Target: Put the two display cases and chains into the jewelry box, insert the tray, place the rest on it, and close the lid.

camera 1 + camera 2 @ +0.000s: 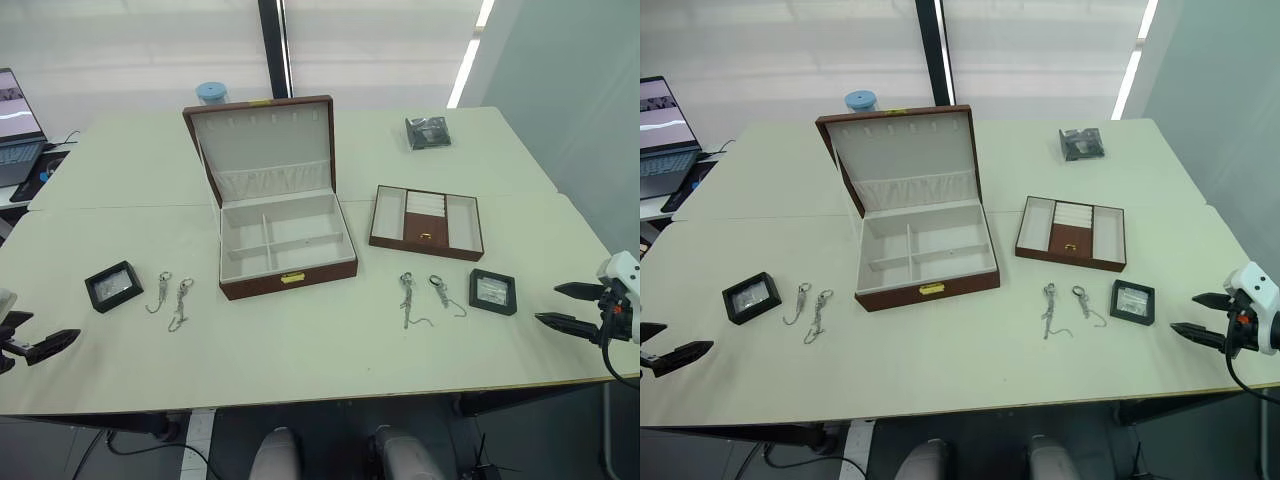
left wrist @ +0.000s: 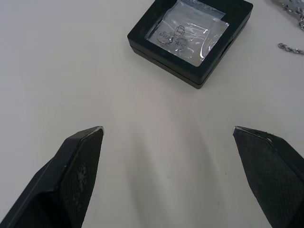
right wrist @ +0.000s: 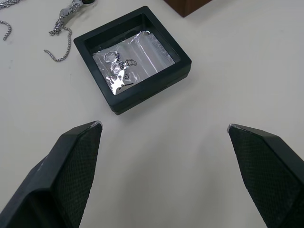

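You're hovering both arms low at the desk (image 1: 300,350) edges with the left gripper (image 2: 168,133) and right gripper (image 3: 164,127) spread wide and holding nothing, each one facing a display case: the left display case (image 1: 113,286) is lying beside two chains (image 1: 170,296), the right display case (image 1: 492,291) beside the other chains (image 1: 425,296). The jewelry box (image 1: 287,245) is sitting mid-desk with its lid (image 1: 262,145) standing open, the tray (image 1: 426,221) just right of it. The cases are lying flat and low, so I'd judge you're risking the jaws skidding over a frame and shoving it into the chains, or snagging a chain along with it.
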